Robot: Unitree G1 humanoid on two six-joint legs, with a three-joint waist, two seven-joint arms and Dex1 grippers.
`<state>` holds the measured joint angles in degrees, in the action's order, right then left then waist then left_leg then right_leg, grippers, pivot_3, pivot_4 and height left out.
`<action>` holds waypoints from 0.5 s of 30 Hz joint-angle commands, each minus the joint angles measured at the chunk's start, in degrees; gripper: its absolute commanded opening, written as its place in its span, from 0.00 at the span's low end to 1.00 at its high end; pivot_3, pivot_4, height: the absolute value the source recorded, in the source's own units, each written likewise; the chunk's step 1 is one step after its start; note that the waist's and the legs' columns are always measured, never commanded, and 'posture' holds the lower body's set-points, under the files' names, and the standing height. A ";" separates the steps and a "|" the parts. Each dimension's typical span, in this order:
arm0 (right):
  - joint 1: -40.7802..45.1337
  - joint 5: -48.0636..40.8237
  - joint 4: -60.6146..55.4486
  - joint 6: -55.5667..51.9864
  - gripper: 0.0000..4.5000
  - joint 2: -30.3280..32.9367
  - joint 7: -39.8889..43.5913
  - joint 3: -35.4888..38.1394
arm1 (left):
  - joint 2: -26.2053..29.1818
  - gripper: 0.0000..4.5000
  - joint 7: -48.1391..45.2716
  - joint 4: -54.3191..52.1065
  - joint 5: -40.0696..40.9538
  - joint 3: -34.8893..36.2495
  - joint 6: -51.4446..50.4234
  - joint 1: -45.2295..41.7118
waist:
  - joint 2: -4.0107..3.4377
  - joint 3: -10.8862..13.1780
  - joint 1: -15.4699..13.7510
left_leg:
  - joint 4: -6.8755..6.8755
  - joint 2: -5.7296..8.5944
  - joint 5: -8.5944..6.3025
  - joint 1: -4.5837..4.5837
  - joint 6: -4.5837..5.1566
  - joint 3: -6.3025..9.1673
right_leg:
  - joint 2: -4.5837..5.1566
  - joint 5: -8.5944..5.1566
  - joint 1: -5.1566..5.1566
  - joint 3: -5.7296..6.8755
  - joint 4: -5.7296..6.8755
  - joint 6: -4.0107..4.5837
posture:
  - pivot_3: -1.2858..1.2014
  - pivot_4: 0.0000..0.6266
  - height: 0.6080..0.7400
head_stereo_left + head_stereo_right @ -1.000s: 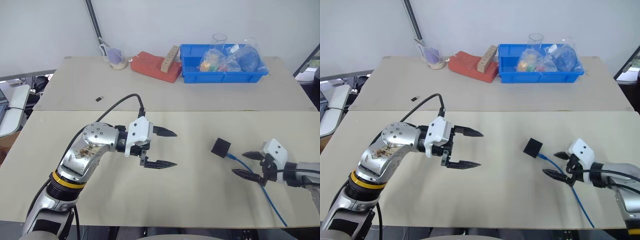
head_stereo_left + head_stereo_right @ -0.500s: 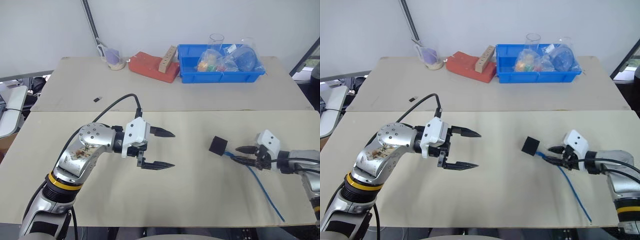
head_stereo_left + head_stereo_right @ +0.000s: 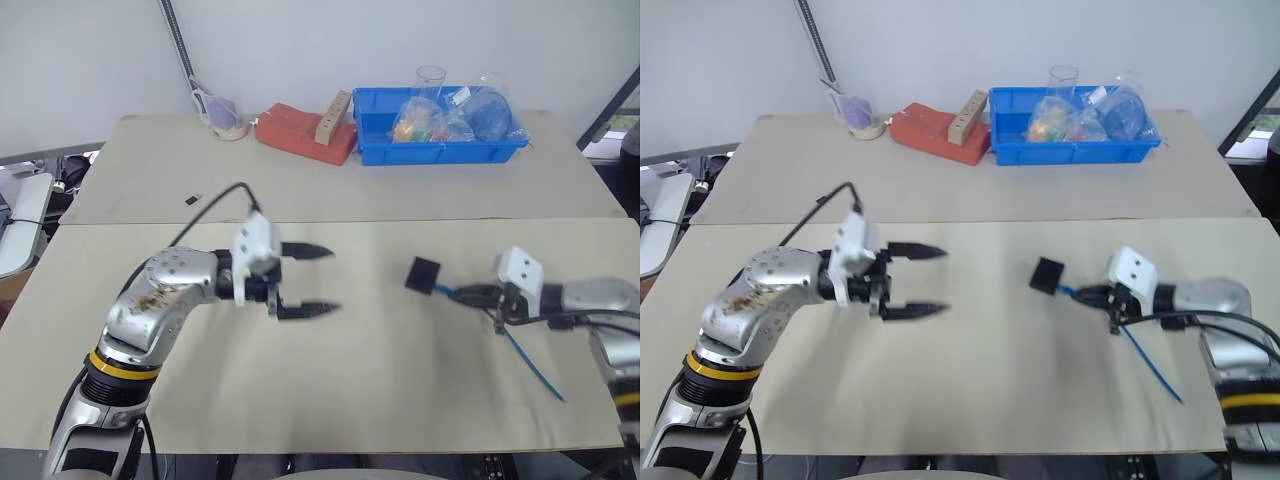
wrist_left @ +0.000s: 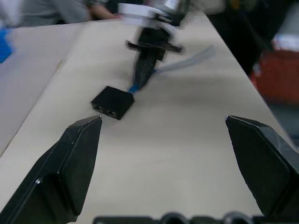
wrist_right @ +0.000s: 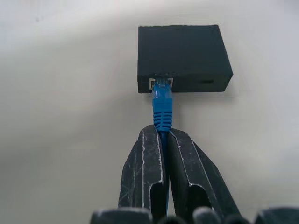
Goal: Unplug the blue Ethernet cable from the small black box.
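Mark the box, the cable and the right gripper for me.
box [image 5: 180,51], right wrist view, on its top face.
cable [image 5: 162,105], right wrist view, on the plug boot just outside the port.
right gripper [image 5: 164,140], right wrist view, at the tips of the shut jaws.

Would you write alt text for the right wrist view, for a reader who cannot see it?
The right gripper is shut on the blue cable just behind its plug, which sits in a port of the black box. The box lies on a pale table.
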<state>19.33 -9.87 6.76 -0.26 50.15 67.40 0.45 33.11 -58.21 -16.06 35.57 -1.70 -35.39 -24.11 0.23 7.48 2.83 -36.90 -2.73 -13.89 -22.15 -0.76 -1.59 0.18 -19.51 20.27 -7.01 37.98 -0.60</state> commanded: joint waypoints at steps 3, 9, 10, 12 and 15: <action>12.94 13.35 1.12 20.78 0.01 -3.81 -8.08 -5.90 | -1.99 1.00 9.81 3.11 12.63 9.79 -15.06 -1.66 | 0.04 0.02 -0.40 | 0.00 -0.11 0.00 0.04 -0.01 0.17 | -0.13 0.00 -0.02 0.17 0.05 0.00 | 0.52 0.24 1.00; 24.07 24.64 10.31 43.95 0.01 -8.44 -17.97 -12.14 | -4.39 1.00 17.23 3.63 20.25 13.63 -22.71 -5.63 | 0.05 0.03 -1.92 | -0.09 -0.02 0.04 -0.11 -0.08 0.19 | 0.23 0.00 0.09 0.31 0.10 0.00 | 0.52 0.24 1.00; 25.29 25.48 11.31 46.15 0.01 -9.16 -19.08 -12.87 | -4.16 1.00 17.11 3.60 19.49 13.16 -22.13 -5.61 | 0.05 0.03 -1.93 | -0.09 0.01 0.06 -0.10 -0.09 0.18 | 0.27 0.00 0.07 0.30 0.09 0.00 | 0.52 0.24 1.00; 26.69 25.68 12.82 49.40 0.01 -10.17 -20.39 -13.84 | -3.95 1.00 17.09 3.73 18.64 12.72 -21.44 -5.48 | 0.05 0.03 -1.91 | -0.09 0.01 0.08 -0.04 -0.13 0.12 | 0.29 0.01 0.03 0.24 0.09 0.00 | 0.52 0.24 1.00; 27.42 24.72 13.99 53.18 0.01 -11.05 -21.07 -15.06 | -3.55 1.00 16.45 4.04 17.39 12.07 -20.37 -5.33 | 0.05 0.03 -1.91 | -0.08 -0.02 0.14 -0.03 -0.24 0.18 | 0.24 0.01 0.01 0.29 0.11 0.01 | 0.52 0.24 1.00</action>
<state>45.69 15.85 20.99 50.22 39.38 47.64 -14.96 28.88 -41.17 -11.29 53.23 10.20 -57.37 -29.00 0.29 7.51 0.92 -36.97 -2.75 -13.75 -22.17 -1.01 -1.42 0.42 -19.51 20.28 -6.72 38.09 -0.58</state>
